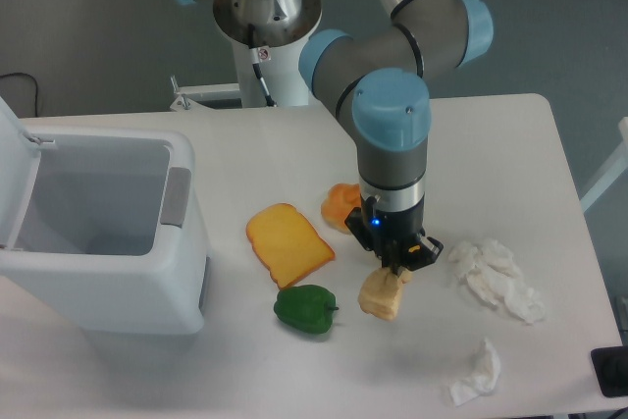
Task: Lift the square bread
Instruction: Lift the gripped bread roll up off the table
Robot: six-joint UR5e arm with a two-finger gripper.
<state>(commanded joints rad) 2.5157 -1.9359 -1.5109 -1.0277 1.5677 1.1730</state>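
the hand (400, 264) grasps the square bread (382, 292) by its upper end; the bread hangs tilted directly beneath it, long axis slanting down-left, near the desk's (510, 144) front edge, just right of the green pepper (306, 308).

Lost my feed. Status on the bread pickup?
Pincer shut on square bread. Bread tilted, appears lifted. Green pepper beside it, apart; nothing blocking.

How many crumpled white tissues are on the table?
2. The larger crumpled tissue lies right of the gripper; the smaller tissue sits near the table's front edge.
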